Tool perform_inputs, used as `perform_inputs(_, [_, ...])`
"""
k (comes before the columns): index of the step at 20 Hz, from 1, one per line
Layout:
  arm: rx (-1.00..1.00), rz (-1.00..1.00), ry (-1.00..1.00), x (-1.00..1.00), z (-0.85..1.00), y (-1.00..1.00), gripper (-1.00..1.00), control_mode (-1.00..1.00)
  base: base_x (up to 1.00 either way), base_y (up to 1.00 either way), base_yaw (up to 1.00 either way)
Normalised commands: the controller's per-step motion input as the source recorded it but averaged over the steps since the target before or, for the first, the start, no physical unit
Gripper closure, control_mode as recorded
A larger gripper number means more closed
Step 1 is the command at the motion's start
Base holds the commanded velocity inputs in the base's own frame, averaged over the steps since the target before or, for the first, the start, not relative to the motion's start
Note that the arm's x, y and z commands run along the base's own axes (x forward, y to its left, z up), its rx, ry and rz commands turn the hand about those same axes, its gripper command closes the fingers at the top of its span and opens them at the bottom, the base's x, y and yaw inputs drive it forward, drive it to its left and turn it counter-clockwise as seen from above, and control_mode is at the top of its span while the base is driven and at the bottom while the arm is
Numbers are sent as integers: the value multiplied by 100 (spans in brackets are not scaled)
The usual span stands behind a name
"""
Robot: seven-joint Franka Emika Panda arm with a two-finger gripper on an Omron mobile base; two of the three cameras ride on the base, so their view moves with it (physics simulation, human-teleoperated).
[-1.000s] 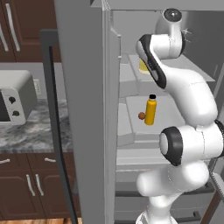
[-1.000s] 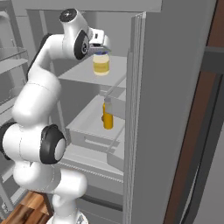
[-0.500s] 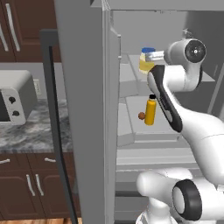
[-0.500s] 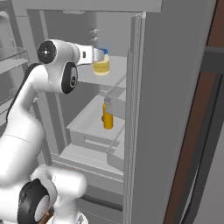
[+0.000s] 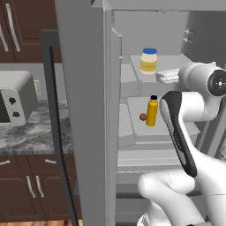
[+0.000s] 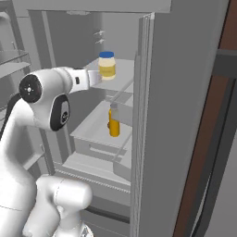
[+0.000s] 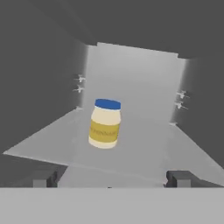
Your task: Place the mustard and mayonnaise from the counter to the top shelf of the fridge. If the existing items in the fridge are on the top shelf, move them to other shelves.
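The mayonnaise (image 7: 105, 124) stands upright and alone on the fridge's top shelf (image 7: 144, 148), a blue-lidded cream jar also seen in the base views (image 5: 148, 61) (image 6: 107, 65). My gripper (image 7: 111, 179) hangs open in front of the shelf edge, clear of the jar, with nothing between its fingertips (image 7: 178, 178). The hand shows just right of the jar (image 5: 164, 77) and just left of it (image 6: 95, 78). One shelf lower stand the existing items: the tall orange-yellow bottle (image 5: 152, 111) (image 6: 113, 122) and the brown ball (image 5: 143, 117). The mustard is out of view.
The open fridge door (image 5: 84, 110) rises close on the left, its edge (image 6: 180, 115) near on the right. Beyond it lie the marbled counter (image 5: 26, 132) with a toaster oven (image 5: 13, 103), and dark cabinets (image 5: 31, 190) below.
My gripper has drawn back from the mayonnaise, which stays on the top shelf. The arm's elbow has dropped and swung toward the cameras.
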Motion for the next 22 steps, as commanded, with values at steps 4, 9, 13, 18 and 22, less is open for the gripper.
perform_inputs(4, [0,6,20,-100,-7,0,-100,-100,0,0,0])
perform_inputs(9, [0,9,38,-100,-23,0,-100,-100,0,0,0])
perform_inputs(13, [0,2,50,-100,-74,0,-100,-100,0,0,0])
perform_inputs(18, [-8,1,30,-52,-50,4,-100,-100,0,0,0])
perform_inputs(22, [-2,5,6,-14,-4,5,-100,100,-49,0,7])
